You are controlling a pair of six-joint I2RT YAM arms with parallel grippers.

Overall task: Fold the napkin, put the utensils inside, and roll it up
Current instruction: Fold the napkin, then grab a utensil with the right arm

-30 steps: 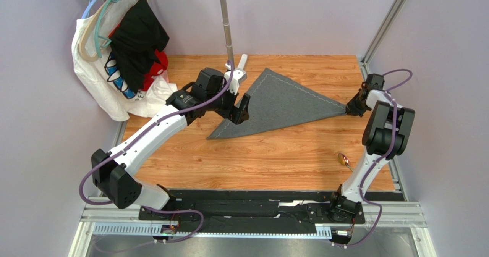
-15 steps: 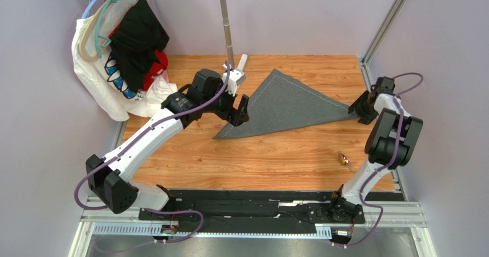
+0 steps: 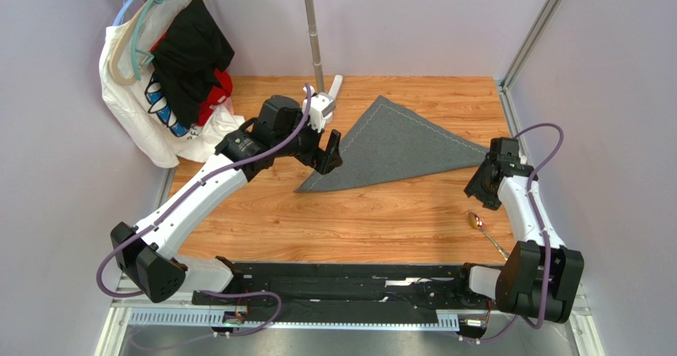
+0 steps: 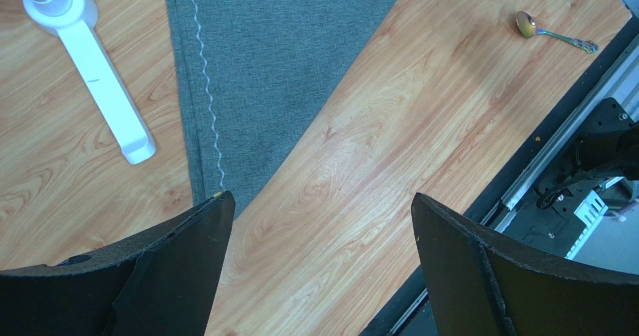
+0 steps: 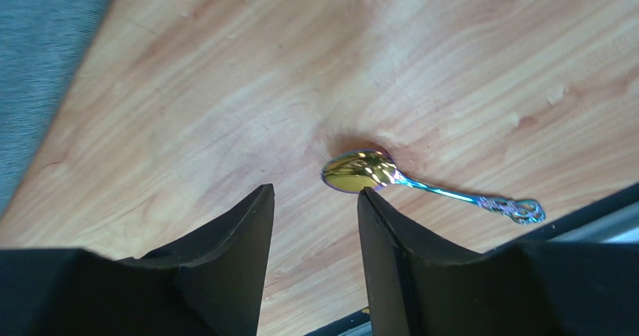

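Spoon [image 5: 358,171]: my right fingers [image 5: 225,253] hung parted, empty; I judged the handle easiest.
Napkin [image 3: 389,146]: left fingers [image 4: 172,276] spread, empty.

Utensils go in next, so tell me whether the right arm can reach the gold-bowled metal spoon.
Probably yes: the right gripper hovers open beside the gold-bowled metal spoon, nothing lying between them.

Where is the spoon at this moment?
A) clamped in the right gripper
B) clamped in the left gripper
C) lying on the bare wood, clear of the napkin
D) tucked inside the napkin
C: the spoon lies on the table apart from the napkin, near the open, empty right gripper.
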